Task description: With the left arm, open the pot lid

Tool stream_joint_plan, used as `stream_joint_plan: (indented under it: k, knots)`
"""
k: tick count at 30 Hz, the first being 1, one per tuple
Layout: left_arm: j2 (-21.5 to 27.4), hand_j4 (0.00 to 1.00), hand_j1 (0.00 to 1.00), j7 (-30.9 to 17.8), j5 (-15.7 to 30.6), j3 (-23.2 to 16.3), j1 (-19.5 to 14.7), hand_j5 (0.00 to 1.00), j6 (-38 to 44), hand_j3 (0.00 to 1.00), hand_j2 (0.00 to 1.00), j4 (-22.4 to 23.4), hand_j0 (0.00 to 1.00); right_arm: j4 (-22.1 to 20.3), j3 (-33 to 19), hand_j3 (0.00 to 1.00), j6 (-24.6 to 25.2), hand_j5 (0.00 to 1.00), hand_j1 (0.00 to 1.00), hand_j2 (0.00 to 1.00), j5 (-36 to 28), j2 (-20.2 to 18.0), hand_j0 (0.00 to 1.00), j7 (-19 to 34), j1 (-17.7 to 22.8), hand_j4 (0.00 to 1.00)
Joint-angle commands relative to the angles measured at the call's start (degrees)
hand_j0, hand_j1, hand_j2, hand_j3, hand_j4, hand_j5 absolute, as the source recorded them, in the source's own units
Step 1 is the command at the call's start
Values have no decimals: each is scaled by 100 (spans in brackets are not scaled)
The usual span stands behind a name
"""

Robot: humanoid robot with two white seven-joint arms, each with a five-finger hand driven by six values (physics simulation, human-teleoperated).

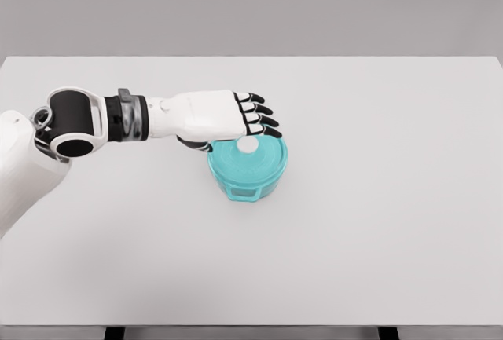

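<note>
A wide, flat, pale grey rectangular table (pixel 377 238) fills most of the head view, its far edge running straight across the upper part of the picture and its near edge close to the bottom; a plain grey wall stands behind it.

The white left arm (pixel 47 151) enters from the lower left edge, rises to a black-and-white elbow joint, then reaches rightward across the table through a black and grey wrist cuff; only 1 arm shows.

The round teal pot (pixel 250 181) sits on the table a little left of the picture's middle, upright, with a small squared handle tab facing the camera on its near wall; its wall looks slightly translucent.

The white left hand (pixel 216 116) with black finger joints lies palm down over the far left part of the pot; its 4 fingers (pixel 263 112) stretch to the right, close side by side and only slightly bent, their tips over the far rim of the pot; the thumb is tucked below the palm, dark against the pot's left edge, and whether it touches the pot cannot be told; the fingers do not close on anything visible.

The teal disc-shaped lid (pixel 263 163) rests flat on the pot, closed, partly covered by the hand.

The small white round knob (pixel 247 144) stands at the lid's centre, just beneath the fingers' near edge; contact there cannot be told.
</note>
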Motion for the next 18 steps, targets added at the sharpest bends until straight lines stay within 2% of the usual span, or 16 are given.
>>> stream_joint_plan:
  k: [1,18]
  knots:
    - [2,100,100,3,33,-50,-9,100,16,100,100,-74,100,0,-1,100,-1,100,100,100,-2,0,100,0,0,100]
    - [20,100,100,3,24,-138,18,100,16,100,100,-206,100,0,-1,100,-1,100,100,100,-2,0,100,0,0,100]
